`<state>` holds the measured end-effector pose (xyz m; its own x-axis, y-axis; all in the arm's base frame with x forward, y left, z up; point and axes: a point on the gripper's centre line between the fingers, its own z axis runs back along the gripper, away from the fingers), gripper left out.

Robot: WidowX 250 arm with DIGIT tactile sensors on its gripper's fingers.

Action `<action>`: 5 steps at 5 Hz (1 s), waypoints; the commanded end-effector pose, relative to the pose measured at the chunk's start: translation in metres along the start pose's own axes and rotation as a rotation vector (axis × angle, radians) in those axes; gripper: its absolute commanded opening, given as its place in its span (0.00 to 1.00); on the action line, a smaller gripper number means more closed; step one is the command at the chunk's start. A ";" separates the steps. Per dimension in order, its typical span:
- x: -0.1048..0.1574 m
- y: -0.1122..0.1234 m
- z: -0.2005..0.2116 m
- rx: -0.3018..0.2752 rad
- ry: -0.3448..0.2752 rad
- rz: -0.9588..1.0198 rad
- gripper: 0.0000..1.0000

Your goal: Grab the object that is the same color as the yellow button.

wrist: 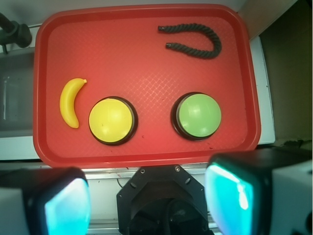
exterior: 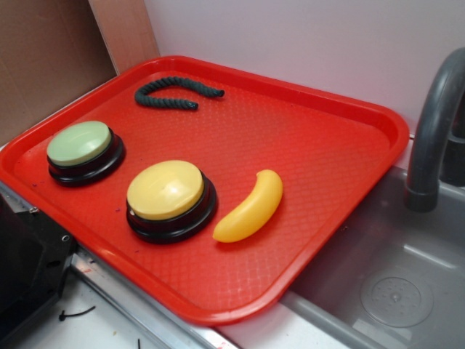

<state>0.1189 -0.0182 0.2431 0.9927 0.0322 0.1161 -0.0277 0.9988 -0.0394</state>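
Exterior view: a red plastic tray (exterior: 327, 138) carries four items. Near its left edge sits a round push button with a pale green top (exterior: 81, 144) on a black base. Beside it, toward the front edge, sits the yellow button (exterior: 167, 190), also on a black base. A dark green rope piece (exterior: 174, 90) lies curved near the back edge. The toy banana (exterior: 251, 209), glossy yellow and curved, lies flat just right of the yellow button, apart from it, near the front edge. A grey sink basin (exterior: 392, 276) and faucet (exterior: 434, 123) adjoin the tray's right side.

Wrist view: the gripper (wrist: 146, 196) hangs above the tray's near edge, well apart from every item. Its fingers (wrist: 66, 208) stand wide apart and hold nothing.
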 end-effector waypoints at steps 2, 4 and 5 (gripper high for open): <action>0.006 -0.014 -0.010 -0.051 -0.037 0.068 1.00; 0.035 -0.051 -0.048 -0.044 -0.093 0.151 1.00; 0.056 -0.069 -0.081 -0.073 -0.065 0.178 1.00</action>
<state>0.1854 -0.0881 0.1622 0.9656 0.2198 0.1388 -0.2051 0.9723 -0.1124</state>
